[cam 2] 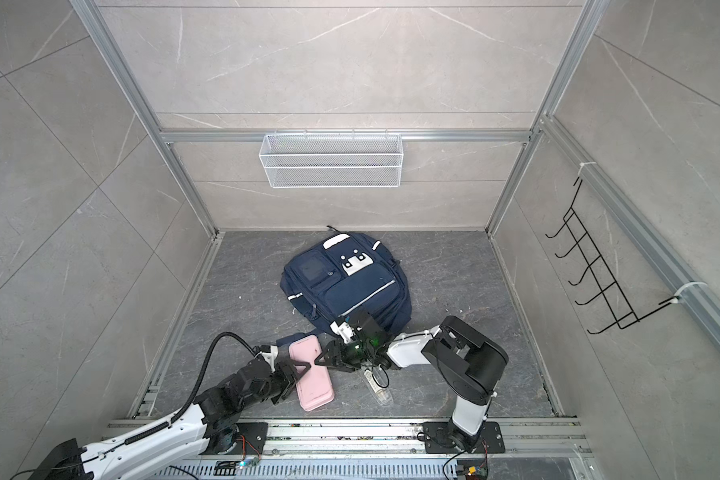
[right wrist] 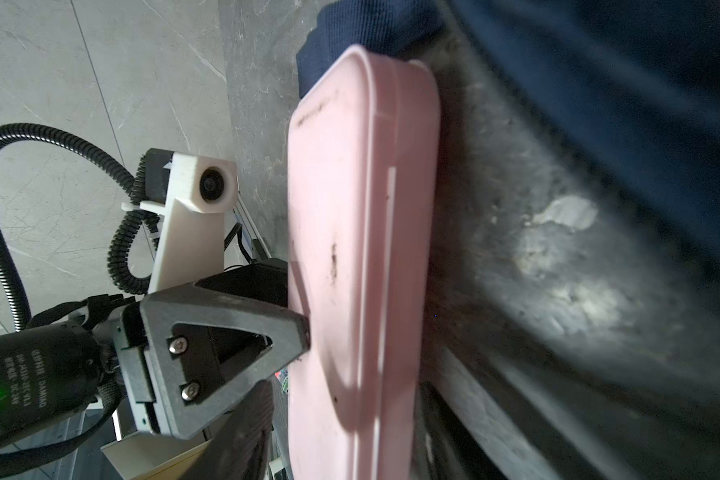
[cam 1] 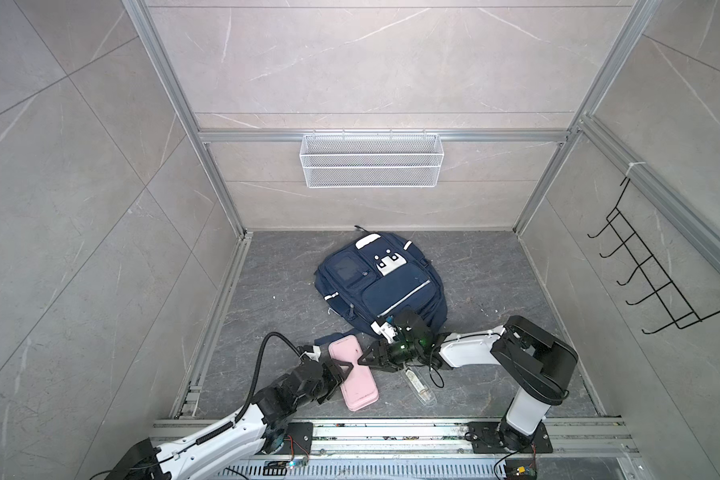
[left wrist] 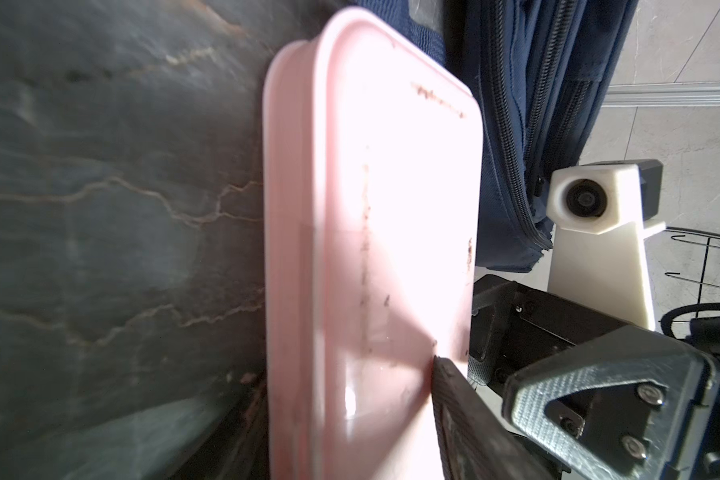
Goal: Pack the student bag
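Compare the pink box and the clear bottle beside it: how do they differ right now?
The pink box is opaque, flat and wide; the clear bottle is see-through, slim and smaller. The left gripper and right gripper both clamp the pink box; the clear bottle lies unheld. Both are outside the student bag.

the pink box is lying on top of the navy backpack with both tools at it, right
No. The pink box lies in front of the navy backpack, down at the floor, not on top of it; both top views show this. The left tool and right tool are both at it.
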